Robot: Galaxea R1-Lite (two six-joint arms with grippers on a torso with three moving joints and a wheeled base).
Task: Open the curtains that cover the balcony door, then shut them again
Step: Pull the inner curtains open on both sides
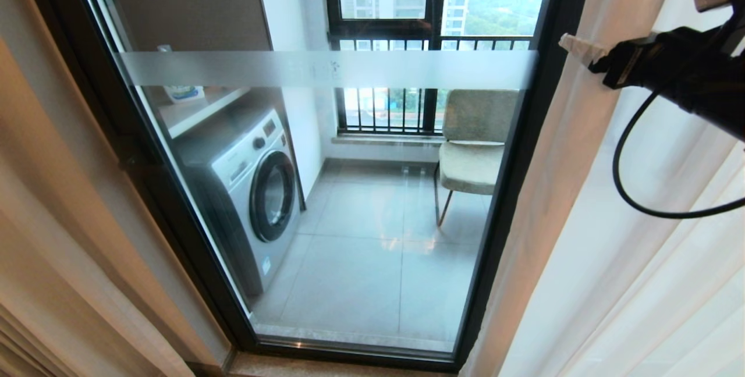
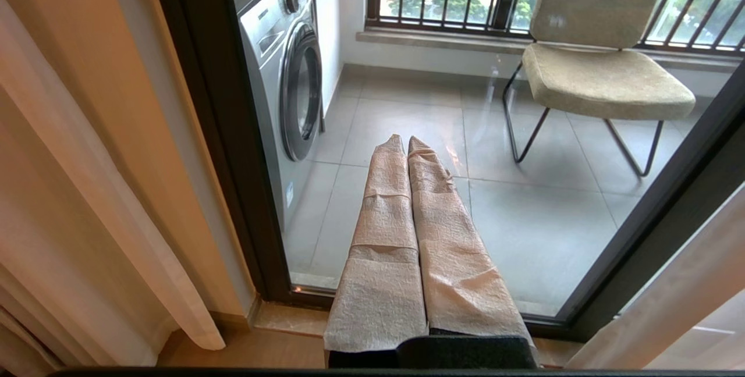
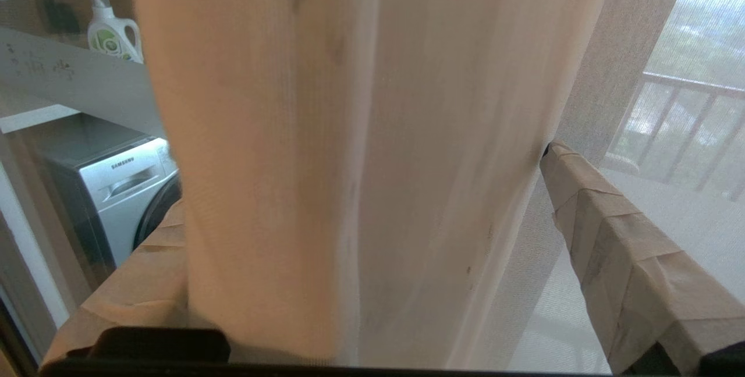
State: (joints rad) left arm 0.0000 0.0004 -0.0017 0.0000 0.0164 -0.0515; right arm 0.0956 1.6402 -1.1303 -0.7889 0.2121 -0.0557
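With the curtains (image 1: pixel 582 202) hanging vertical at the right edge of the balcony door (image 1: pixel 349 191), we see a fold between the right gripper (image 3: pixel 372 237)'s wide-apart jaws, not yet pinched; left gripper (image 2: pixel 407 150) is pressed together, parked low.

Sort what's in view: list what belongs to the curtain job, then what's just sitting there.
Job:
- curtains, cream fold between the right tool's open fingers
- balcony door, glass uncovered
- left tool, shut, low before the glass

Just there:
- washing machine
- chair
- detergent bottle
- railing
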